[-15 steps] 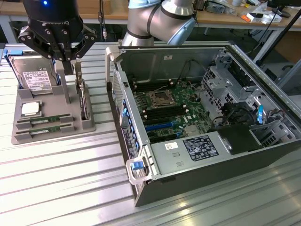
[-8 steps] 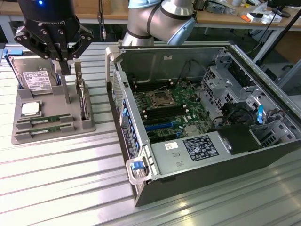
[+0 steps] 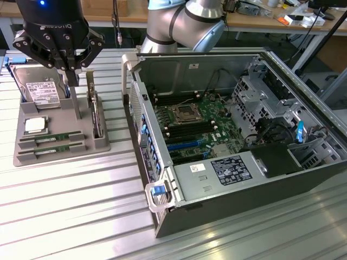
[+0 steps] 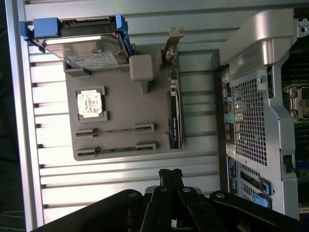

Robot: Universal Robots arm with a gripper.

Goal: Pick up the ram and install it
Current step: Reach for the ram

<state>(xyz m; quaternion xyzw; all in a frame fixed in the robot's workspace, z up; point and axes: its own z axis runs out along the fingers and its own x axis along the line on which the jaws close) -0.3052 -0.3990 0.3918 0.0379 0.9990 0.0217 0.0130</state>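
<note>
Well above the tray [image 3: 59, 156] rim, the hand [image 3: 72, 80], pinched shut, hangs clear of the ram [image 3: 51, 138].

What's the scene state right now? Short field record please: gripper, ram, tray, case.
gripper: gripper above the tray, fingers shut, holding nothing
ram: first ram stick and second ram stick lie in tray slots, untouched
other tray parts: hard drive, processor chip
case: computer case open, on the exterior view's right of the tray, motherboard exposed
task status: ram not yet picked up
</note>
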